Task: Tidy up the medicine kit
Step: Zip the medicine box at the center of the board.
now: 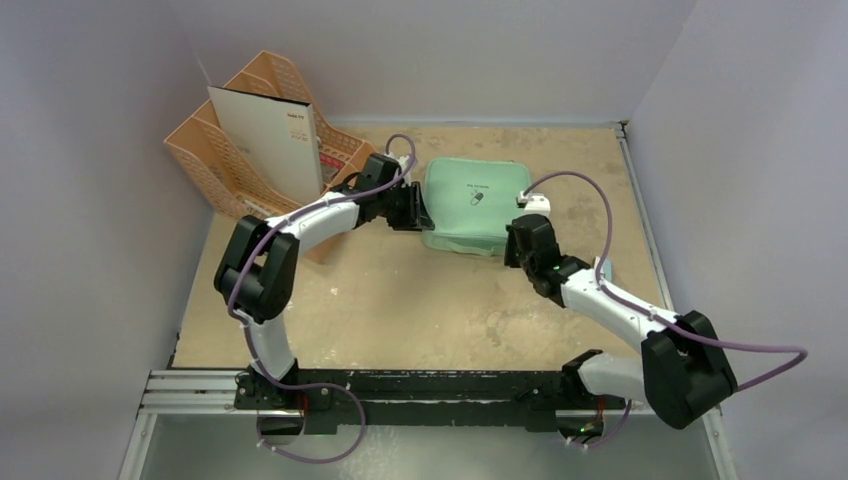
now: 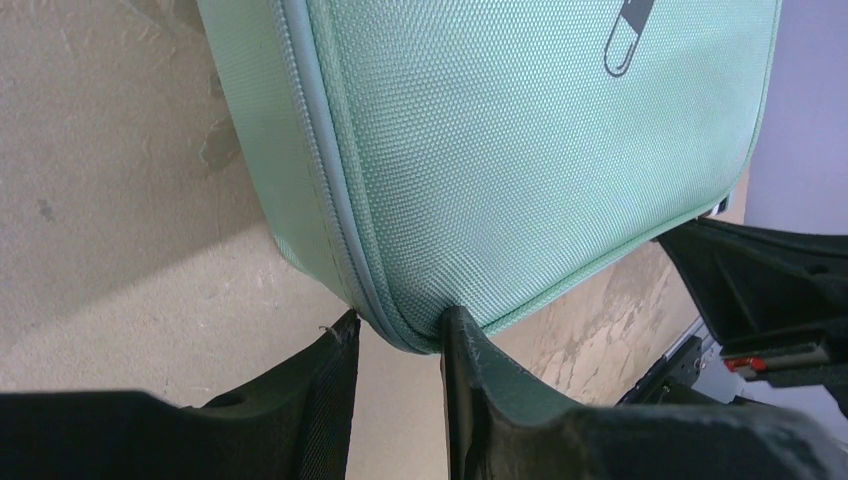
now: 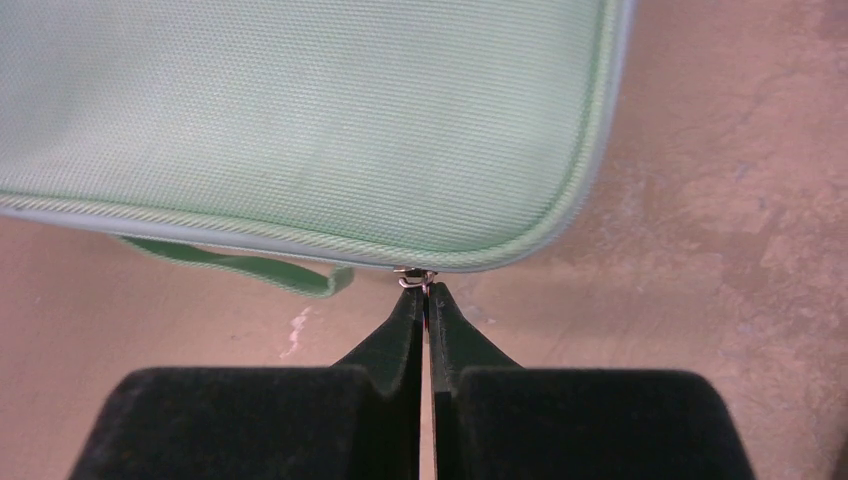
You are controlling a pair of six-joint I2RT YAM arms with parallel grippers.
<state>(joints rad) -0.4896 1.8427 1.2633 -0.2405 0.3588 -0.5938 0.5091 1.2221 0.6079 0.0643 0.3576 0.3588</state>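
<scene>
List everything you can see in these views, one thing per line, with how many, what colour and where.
medicine kit: one, mint green, lid closed, far middle of the table
zipper pull: one, silver metal, on the kit's near edge
strap: one, green, lying along the kit's near edge
desk organizer: one, peach, far left corner
card: one, white, standing in the organizer
table: one, worn beige, under everything
left gripper: one, black, closed around the kit's near-left corner
right gripper: one, black, shut on the zipper pull
</scene>
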